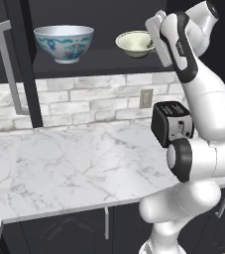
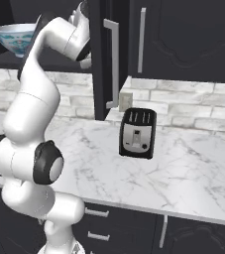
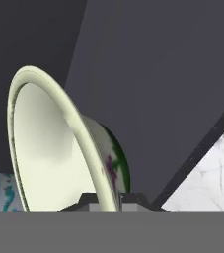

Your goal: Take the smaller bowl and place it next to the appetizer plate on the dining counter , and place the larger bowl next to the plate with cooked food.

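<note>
Cream-green bowl: the smaller bowl (image 1: 135, 43) sits on the dark cabinet shelf (image 1: 99, 62), right of the larger bowl (image 1: 64, 43).
Claw: our claw (image 3: 108, 201) is pinched shut on its flared rim.
Lift: we judge a slow, level rise best, since a rim grip lets it swing.
Exit: we clear the shelf and the toaster (image 1: 172, 124) on the marble surface (image 1: 59, 163).

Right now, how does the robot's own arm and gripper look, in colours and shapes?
The arm is glossy white with rounded, tube-like segments and black bands and caps at the joints. One upper link carries small light lettering on a black strip. The gripper has two small dark grey fingertips. No cables show.
</note>
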### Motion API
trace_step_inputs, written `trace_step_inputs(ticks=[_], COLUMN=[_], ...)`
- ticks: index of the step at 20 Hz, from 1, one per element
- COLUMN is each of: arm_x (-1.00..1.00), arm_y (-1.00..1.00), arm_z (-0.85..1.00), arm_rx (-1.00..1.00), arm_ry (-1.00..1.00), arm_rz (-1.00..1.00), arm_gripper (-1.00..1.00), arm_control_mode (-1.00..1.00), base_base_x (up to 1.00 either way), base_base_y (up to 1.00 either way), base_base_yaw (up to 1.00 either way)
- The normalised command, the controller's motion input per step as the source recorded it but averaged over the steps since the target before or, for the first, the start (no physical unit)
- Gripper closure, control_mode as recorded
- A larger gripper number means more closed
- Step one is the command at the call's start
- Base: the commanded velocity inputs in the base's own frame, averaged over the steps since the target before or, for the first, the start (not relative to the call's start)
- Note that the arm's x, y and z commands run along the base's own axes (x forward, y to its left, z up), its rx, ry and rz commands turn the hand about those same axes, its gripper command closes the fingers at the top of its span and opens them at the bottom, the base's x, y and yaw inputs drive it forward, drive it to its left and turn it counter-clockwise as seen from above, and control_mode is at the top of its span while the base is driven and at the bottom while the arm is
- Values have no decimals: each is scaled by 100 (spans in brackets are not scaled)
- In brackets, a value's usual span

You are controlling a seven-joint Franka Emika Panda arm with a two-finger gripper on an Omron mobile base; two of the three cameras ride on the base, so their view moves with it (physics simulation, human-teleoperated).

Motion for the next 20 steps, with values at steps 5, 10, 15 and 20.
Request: trace_step_inputs(ticks=[5,10,15,20], arm_x=[-100,-100,-100,-100], arm_y=[0,0,0,0], arm_z=[0,-7,-29,-58], arm_rx=[1,0,-1,-5], arm_ry=[0,3,17,21], arm_rz=[-2,-3,0,2], arm_gripper=[100,100,100,100], arm_control_mode=[-100,-100,-100,-100], base_base_x=[0,0,0,0], base_base_y=[0,0,0,0], base_base_yaw=[0,0,0,0])
